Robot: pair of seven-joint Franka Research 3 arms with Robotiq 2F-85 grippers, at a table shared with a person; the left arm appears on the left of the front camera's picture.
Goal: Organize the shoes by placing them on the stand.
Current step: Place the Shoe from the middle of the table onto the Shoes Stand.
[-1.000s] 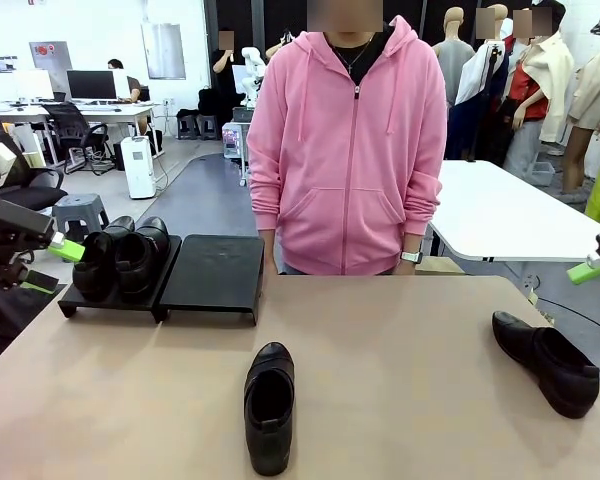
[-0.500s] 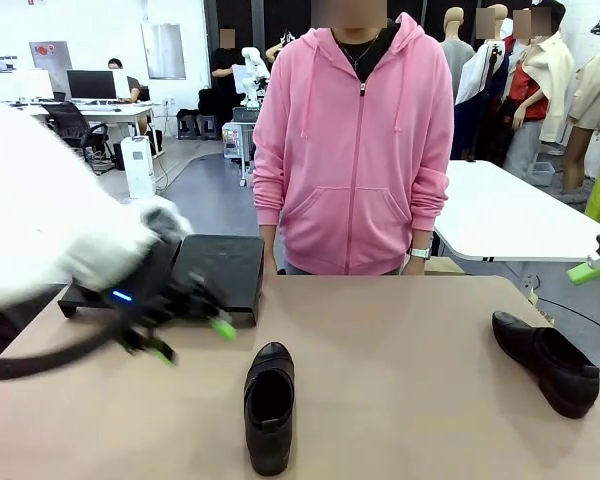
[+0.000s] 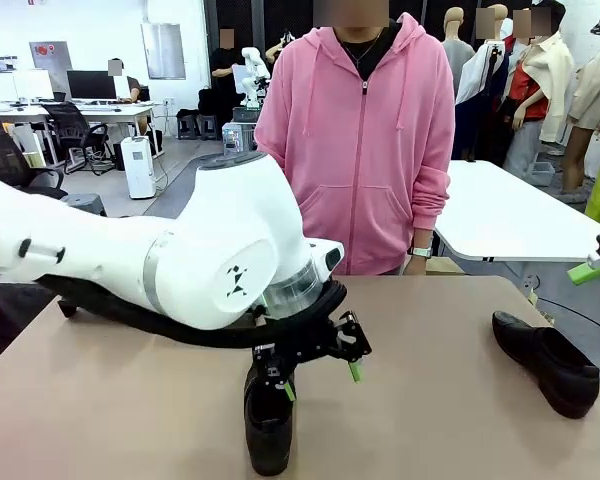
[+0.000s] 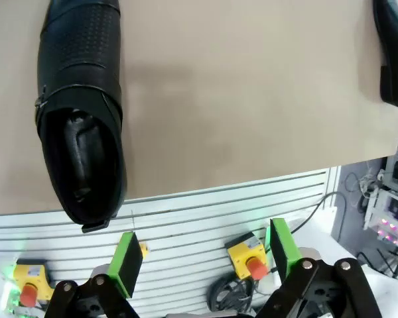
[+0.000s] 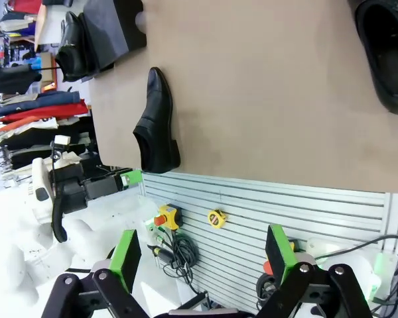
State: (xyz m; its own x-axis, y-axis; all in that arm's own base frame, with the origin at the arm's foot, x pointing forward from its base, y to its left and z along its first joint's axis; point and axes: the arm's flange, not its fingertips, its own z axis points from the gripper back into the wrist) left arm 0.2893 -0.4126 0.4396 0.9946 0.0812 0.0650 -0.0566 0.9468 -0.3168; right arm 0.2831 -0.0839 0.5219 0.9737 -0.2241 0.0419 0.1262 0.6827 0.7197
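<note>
Front view has the left claw [image 3: 322, 380] hanging released, jaws wide and empty, just over the toe end of the near shoe [image 3: 267, 430] at the counter's [image 3: 430, 420] 6 o'clock, with the side shoe [image 3: 548, 362] lying well apart at 4 o'clock and the right claw [image 3: 587, 270] off the counter edge at 3 o'clock. Left wrist view puts the near shoe [image 4: 79, 112] at 10 o'clock, toe up, clear of the spread pads [image 4: 127, 265]. Right wrist view shows the right claw [image 5: 202, 257] released and empty as well, the stand [image 5: 113, 26] at 11 o'clock with a third shoe [image 5: 71, 52] on its outer end.
</note>
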